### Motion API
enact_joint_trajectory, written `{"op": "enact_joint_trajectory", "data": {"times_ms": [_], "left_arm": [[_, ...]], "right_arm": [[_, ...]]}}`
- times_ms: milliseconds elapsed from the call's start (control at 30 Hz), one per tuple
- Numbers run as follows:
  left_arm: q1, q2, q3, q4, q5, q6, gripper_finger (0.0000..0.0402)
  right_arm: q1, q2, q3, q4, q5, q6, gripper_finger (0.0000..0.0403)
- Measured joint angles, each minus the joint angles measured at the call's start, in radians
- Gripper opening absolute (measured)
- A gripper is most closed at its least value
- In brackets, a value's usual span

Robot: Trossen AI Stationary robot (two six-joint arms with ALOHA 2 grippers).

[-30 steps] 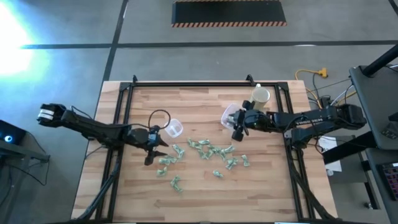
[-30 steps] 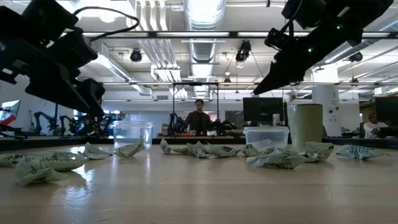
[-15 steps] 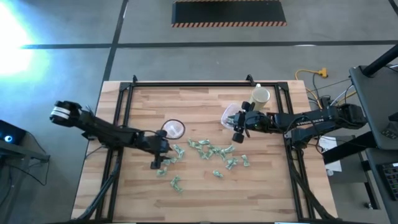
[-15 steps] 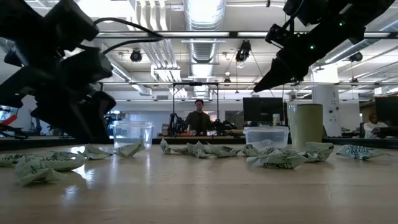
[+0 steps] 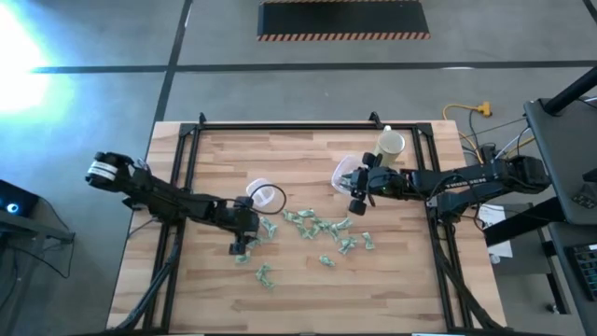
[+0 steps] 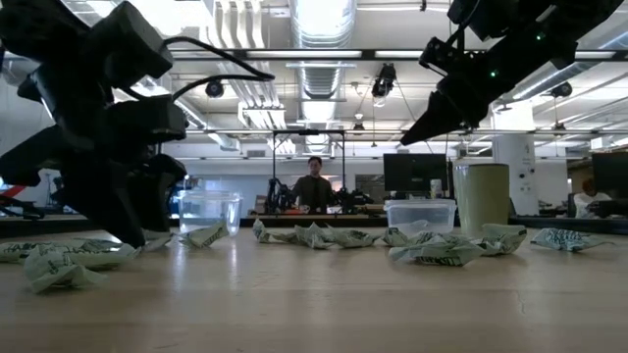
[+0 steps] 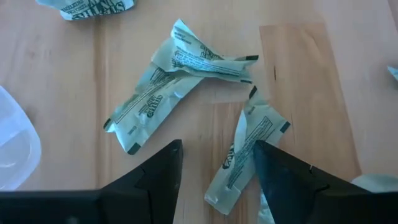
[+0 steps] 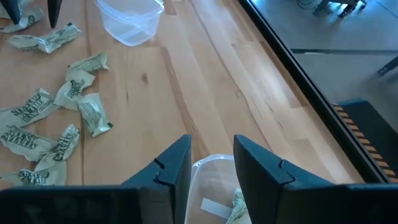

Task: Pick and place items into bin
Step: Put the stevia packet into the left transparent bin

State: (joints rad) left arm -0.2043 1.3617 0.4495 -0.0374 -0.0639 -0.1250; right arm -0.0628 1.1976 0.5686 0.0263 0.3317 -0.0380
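Several pale green and white packets, the items (image 5: 317, 229), lie strewn across the middle of the wooden table. My left gripper (image 7: 214, 165) is open and low over the leftmost ones (image 5: 244, 245), and one packet (image 7: 244, 155) lies flat on the wood between its fingers. A second packet (image 7: 177, 74) lies just beyond it. My right gripper (image 8: 211, 158) hangs open above a clear tub (image 8: 214, 186) that has a packet (image 8: 235, 204) in it. Another clear tub (image 5: 264, 194) stands beside my left gripper. My left gripper slants down over the packet, one finger on each side of it. One finger (image 7: 273, 171) stands right at the packet's long edge (image 7: 249, 146). I cannot tell whether it touches. The packet lies flat on the table.
A tall cream cup (image 5: 391, 143) stands at the table's far right, behind the right tub (image 5: 343, 173). A black frame (image 5: 187, 149) runs along the table's sides. In the low view a person (image 6: 314, 191) stands far off in the room. Bare wood lies along the near edge (image 5: 308, 303).
My left gripper has gone down and toward the table's right, tipping steeper, until it is low over the leftmost packets. My right arm has kept still above its tub.
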Motion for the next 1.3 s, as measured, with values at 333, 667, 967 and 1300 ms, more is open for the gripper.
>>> {"op": "enact_joint_trajectory", "data": {"times_ms": [333, 667, 967, 1300], "left_arm": [[0.000, -0.058, -0.004, -0.033, 0.001, 0.000, 0.0057], [-0.001, -0.072, -0.008, -0.063, 0.005, -0.008, 0.0019], [-0.004, -0.073, -0.011, -0.078, 0.033, -0.053, 0.0020], [-0.005, -0.073, -0.011, -0.076, 0.002, -0.054, 0.0081]], "right_arm": [[0.000, 0.000, 0.000, -0.004, 0.000, 0.000, 0.0111], [0.000, 0.000, 0.000, -0.023, 0.000, 0.009, 0.0104], [0.000, 0.000, 0.000, -0.023, 0.000, 0.017, 0.0100], [0.000, 0.000, 0.000, -0.024, 0.000, 0.020, 0.0100]]}}
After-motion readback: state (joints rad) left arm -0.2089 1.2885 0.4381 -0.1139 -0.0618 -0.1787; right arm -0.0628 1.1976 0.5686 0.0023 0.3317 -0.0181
